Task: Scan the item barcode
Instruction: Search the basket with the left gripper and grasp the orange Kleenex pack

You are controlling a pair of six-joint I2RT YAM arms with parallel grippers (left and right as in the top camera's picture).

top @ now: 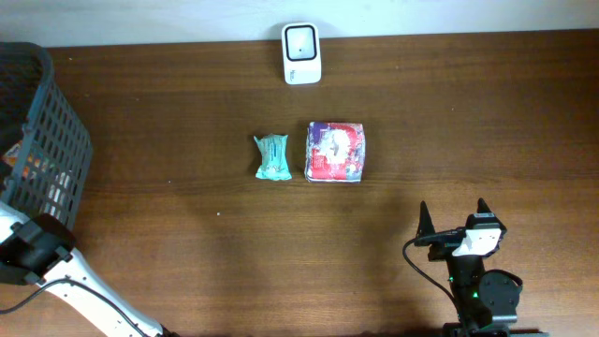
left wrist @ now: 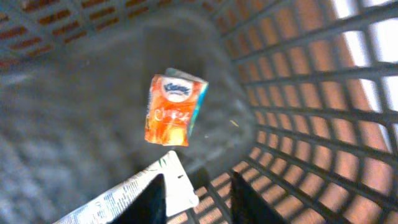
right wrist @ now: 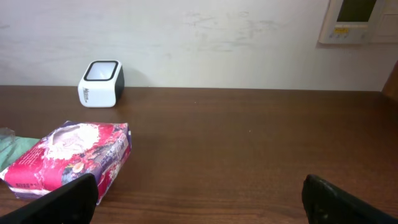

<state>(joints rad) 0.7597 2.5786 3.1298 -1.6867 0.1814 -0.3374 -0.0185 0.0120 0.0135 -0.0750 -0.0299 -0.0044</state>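
The white barcode scanner (top: 301, 53) stands at the table's far edge and also shows as the scanner (right wrist: 101, 83) in the right wrist view. A red floral pack (top: 336, 151) and a teal packet (top: 272, 156) lie mid-table. My left gripper (left wrist: 198, 186) is down inside the dark mesh basket (left wrist: 311, 93), open, with nothing held between its fingers. A white printed packet (left wrist: 124, 196) lies below its left finger. An orange tissue pack (left wrist: 174, 109) rests on the basket floor beyond. My right gripper (top: 453, 211) hovers wide open, with nothing in it, near the front right.
The basket (top: 42, 140) stands at the table's left edge, with the left arm (top: 37, 245) reaching in from the front. In the right wrist view the red pack (right wrist: 71, 155) lies just beyond the left finger, with a wall behind the table.
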